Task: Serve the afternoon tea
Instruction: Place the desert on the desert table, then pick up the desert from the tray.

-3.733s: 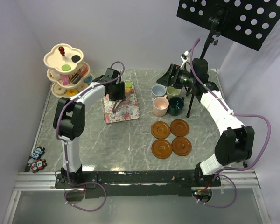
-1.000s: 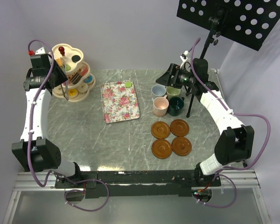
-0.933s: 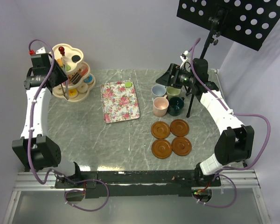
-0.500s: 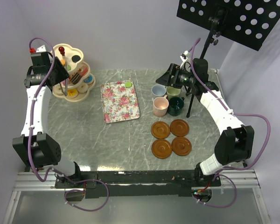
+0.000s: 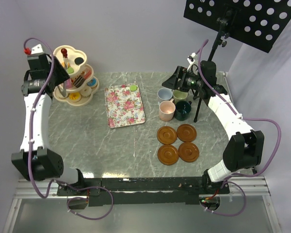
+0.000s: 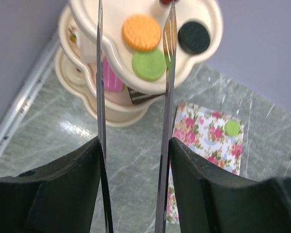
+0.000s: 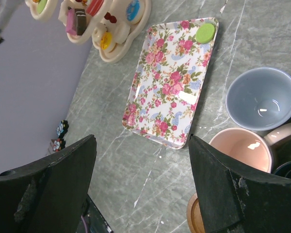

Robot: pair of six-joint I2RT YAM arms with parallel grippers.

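My left gripper (image 5: 51, 77) (image 6: 134, 194) is shut on the metal tongs (image 6: 166, 121). The tong tips are apart and empty above the top tier of the cream three-tier stand (image 5: 68, 94) (image 6: 203, 14). An orange macaron (image 6: 141, 32), a green macaron (image 6: 149, 64) and a black cookie (image 6: 194, 37) lie on that tier. One green macaron (image 5: 133, 88) (image 7: 205, 32) lies on the floral tray (image 5: 124, 107). My right gripper (image 5: 178, 80) (image 7: 141, 160) is open and empty above the table beside the light blue (image 5: 165, 94), light green (image 5: 180, 95), pink (image 5: 167, 110) and dark green (image 5: 183, 109) mugs.
Several brown saucers (image 5: 168, 154) lie in a square in front of the mugs. A black stand pole (image 5: 200, 104) rises just right of the mugs, with a perforated black board (image 5: 242, 19) overhead. Small stickers (image 7: 58, 136) lie near the table's left edge.
The left arm has swung from the floral tray to the stand with the tongs, and in the last second has drawn back a little to the left. The right arm has not moved.
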